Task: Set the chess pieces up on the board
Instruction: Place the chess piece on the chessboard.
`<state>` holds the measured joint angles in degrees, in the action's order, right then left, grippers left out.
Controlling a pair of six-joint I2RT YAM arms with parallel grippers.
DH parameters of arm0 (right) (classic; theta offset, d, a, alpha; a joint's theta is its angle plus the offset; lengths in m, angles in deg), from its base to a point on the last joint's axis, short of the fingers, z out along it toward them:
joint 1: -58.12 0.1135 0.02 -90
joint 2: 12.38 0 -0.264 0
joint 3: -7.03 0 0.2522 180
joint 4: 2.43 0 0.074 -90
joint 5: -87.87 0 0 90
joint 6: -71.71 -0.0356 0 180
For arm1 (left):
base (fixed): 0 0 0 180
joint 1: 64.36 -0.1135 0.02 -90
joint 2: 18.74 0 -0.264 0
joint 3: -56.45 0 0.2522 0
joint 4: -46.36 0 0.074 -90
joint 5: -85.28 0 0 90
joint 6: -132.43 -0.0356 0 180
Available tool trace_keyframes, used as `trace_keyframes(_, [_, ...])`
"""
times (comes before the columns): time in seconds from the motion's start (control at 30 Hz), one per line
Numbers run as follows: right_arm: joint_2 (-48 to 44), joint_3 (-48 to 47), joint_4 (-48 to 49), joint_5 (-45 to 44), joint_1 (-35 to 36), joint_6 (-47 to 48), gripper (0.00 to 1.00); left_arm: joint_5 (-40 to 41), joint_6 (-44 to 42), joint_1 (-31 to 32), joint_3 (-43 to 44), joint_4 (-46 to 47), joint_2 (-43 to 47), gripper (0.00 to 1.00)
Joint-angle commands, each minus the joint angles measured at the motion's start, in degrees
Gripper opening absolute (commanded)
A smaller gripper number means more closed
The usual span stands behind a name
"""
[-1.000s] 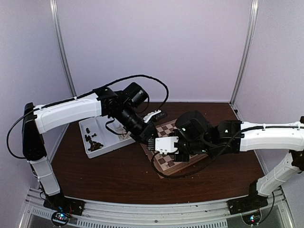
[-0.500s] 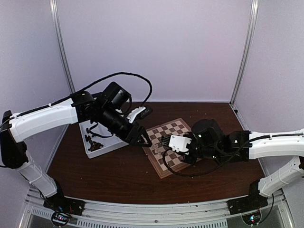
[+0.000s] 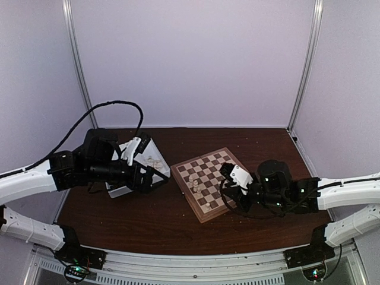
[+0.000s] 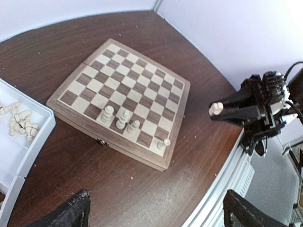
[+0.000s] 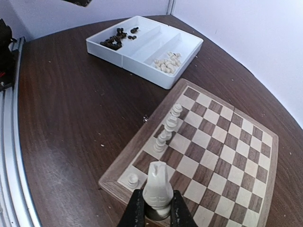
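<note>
The right gripper (image 5: 157, 211) is clamped on a cream-white chess piece (image 5: 157, 182). The piece stands upright between the two fingers at the bottom centre of the right wrist view, overlapping the lower edge of the board (image 5: 227, 156). In the left wrist view this gripper and its piece sit at the right of the frame, apart from the board.

The left gripper (image 4: 158, 215) has its jaws spread wide. Its dark fingertips (image 4: 71, 213) sit near the bottom corners of its own view with nothing between them. In the top view it is at the left centre, beside the white tray (image 5: 142, 47).

Four cream pieces stand on the board. Three form a short row (image 5: 170, 124) near its left edge in the right wrist view, and a small one (image 5: 133, 179) stands on the lower left corner square.

The tray lies in the upper part of that view, apart from the board. Dark brown pieces (image 5: 116, 40) are heaped in a compartment toward the left, and loose cream pieces (image 5: 166, 63) in one toward the right. Both board and tray rest on the dark wooden table (image 5: 71, 118).
</note>
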<state>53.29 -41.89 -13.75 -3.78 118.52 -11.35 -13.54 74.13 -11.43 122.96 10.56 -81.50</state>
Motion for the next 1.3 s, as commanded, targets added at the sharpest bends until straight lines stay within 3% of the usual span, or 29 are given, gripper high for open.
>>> trace_keyframes(0.0, [-0.7, -0.1, 7.0, 7.9, -0.1, -8.9, 0.00, 10.0, 8.4, -0.1, -11.3, 19.7, 6.8, 0.98])
trace_keyframes(0.17, [1.2, -0.7, 12.4, 13.4, -0.1, -15.2, 0.00, 1.8, 5.7, -0.1, -20.8, 40.6, 9.4, 0.93])
trace_keyframes(0.47, [5.3, -5.2, 13.7, 20.3, 2.4, -19.8, 0.00, -10.4, -1.7, 3.2, -15.3, 52.3, -2.2, 0.83])
trace_keyframes(0.83, [3.6, -7.6, 9.9, 23.2, 3.1, -18.7, 0.00, -14.5, -4.4, 6.1, -7.3, 49.9, -11.1, 0.61])
trace_keyframes(1.27, [3.1, -8.0, 11.0, 23.9, 3.2, -18.7, 0.00, -18.0, -6.4, 6.1, -4.5, 41.1, -11.8, 0.49])
